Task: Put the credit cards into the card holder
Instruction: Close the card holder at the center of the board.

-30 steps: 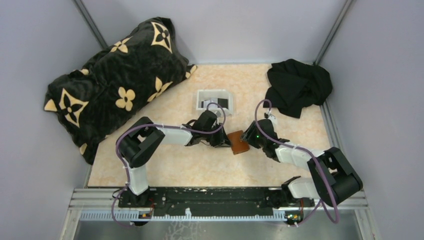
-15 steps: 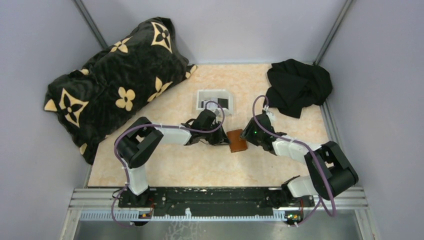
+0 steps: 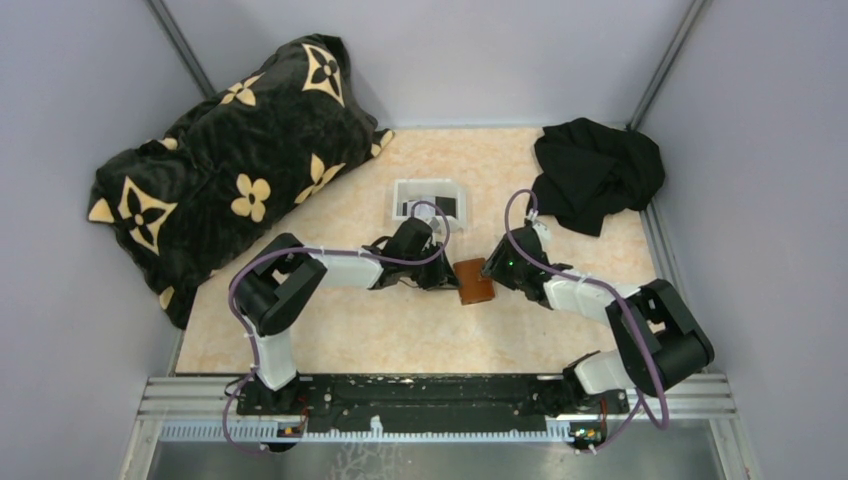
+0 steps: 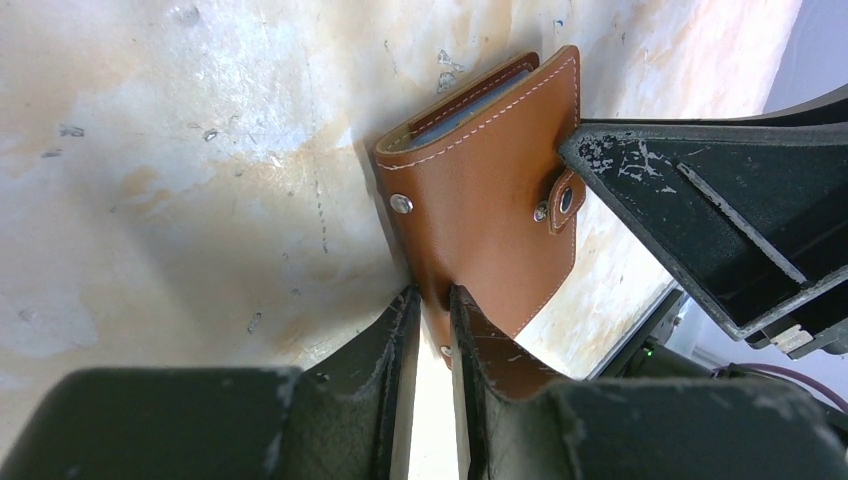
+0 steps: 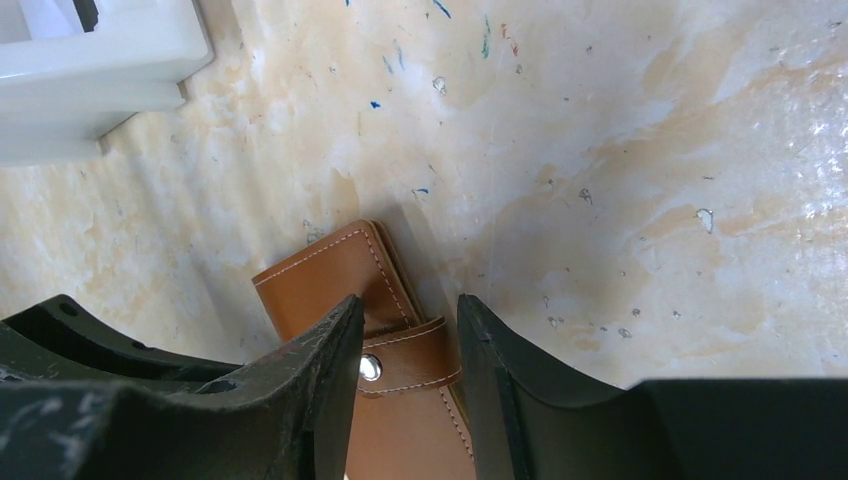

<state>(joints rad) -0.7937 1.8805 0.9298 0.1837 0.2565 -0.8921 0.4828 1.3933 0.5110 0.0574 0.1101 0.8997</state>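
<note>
The card holder (image 3: pixel 474 283) is a brown leather wallet, folded closed, flat on the table between my two grippers. In the left wrist view (image 4: pixel 480 200) a grey-blue card edge (image 4: pixel 478 102) shows in its far end. My left gripper (image 4: pixel 430 295) is shut on the wallet's near edge. My right gripper (image 5: pixel 408 305) is open, and its fingers straddle the snap strap (image 5: pixel 415 355) on the wallet (image 5: pixel 325 275). Dark credit cards (image 3: pixel 446 207) lie in the white tray (image 3: pixel 397 192) behind the wallet.
The tray's corner (image 5: pixel 90 60) shows at the top left of the right wrist view. A large black pillow (image 3: pixel 230 160) with gold flowers fills the back left. A black cloth (image 3: pixel 595 170) lies at the back right. Grey walls enclose the table.
My right gripper has moved a little left and away, closer onto the wallet. The wallet has shifted and turned slightly. The left gripper has kept its hold.
</note>
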